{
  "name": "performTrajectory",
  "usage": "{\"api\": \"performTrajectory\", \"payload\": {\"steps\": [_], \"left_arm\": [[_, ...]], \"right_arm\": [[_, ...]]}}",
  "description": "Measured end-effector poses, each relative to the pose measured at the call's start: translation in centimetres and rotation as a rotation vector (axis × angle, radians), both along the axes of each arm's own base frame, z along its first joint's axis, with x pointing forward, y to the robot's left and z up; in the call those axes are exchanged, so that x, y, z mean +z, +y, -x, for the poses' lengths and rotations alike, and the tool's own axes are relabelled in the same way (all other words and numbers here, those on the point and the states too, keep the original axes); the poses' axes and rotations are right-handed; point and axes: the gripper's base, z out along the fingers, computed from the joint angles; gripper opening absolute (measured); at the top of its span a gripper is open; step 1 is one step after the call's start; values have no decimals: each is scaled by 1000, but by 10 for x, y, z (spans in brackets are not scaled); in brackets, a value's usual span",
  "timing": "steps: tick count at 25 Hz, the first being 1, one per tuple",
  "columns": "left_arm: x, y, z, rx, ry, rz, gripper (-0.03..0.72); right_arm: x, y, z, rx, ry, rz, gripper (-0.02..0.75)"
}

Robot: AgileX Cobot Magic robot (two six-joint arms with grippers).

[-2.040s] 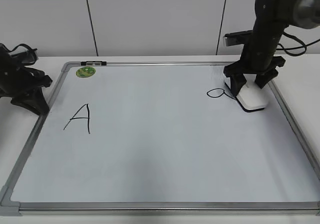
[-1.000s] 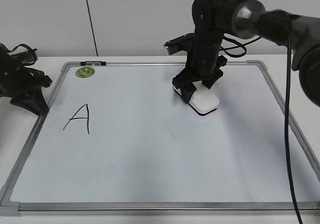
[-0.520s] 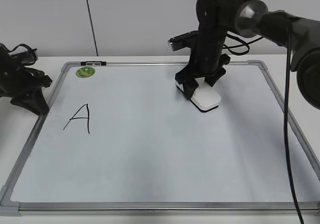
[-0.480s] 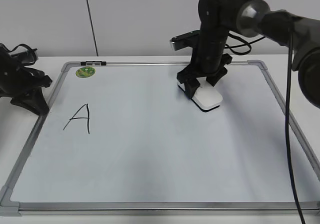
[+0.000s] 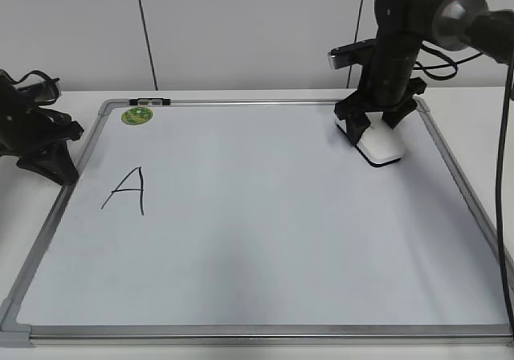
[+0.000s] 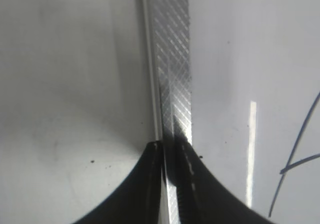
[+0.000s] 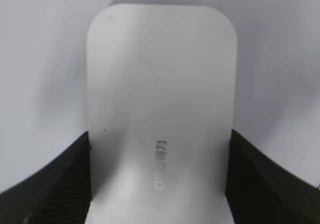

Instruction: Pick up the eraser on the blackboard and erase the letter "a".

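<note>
My right gripper (image 5: 374, 127) is shut on the white eraser (image 5: 379, 146) and presses it flat on the blackboard (image 5: 265, 215) near its far right corner. In the right wrist view the eraser (image 7: 161, 114) fills the middle, gripped on both long sides by the black fingers (image 7: 55, 179), grey lettering on top. No small letter "a" shows on the board; the surface around the eraser is blank. My left gripper (image 5: 48, 163) rests at the board's left edge, its jaws shut over the metal frame (image 6: 172, 84).
A large capital "A" (image 5: 127, 190) is written on the left part of the board. A round green sticker (image 5: 137, 116) sits at the far left corner. The board's frame (image 5: 462, 183) runs close to the right of the eraser.
The small "a" seen two seconds ago is gone. My right gripper swept the eraser left across the board, then back right to near the far right corner. The left arm stayed still.
</note>
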Motion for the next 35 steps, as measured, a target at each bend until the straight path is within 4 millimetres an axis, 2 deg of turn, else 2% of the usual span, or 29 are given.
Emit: {"api": "performTrajectory", "payload": {"steps": [5,8,10,12,15,17,20,23,26,30,35], "left_arm": [[0,0,0,0,0,0,46],[0,0,0,0,0,0,46],[0,0,0,0,0,0,46],[0,0,0,0,0,0,46],[0,0,0,1,-2,0,46],[0,0,0,1,-2,0,47],[0,0,0,0,-2,-1,48],[0,0,0,0,-2,-1,48],[0,0,0,0,-3,-3,48],[0,0,0,0,-3,-3,48],[0,0,0,0,-3,-3,49]], "right_arm": [[0,-10,-2,-21,0,1,530],[13,-10,-1,-22,-24,-5,530],[37,-10,2,-22,-71,-17,530],[72,-12,9,-26,-136,-31,530],[115,-15,24,-44,-205,-52,530],[130,-16,35,-54,-216,-58,530],[140,-19,57,-76,-188,-62,530],[141,-24,79,-106,-141,-54,530],[129,-32,93,-143,-76,-40,530],[94,-54,103,-219,49,-31,530],[62,-76,114,-297,133,-63,530]]}}
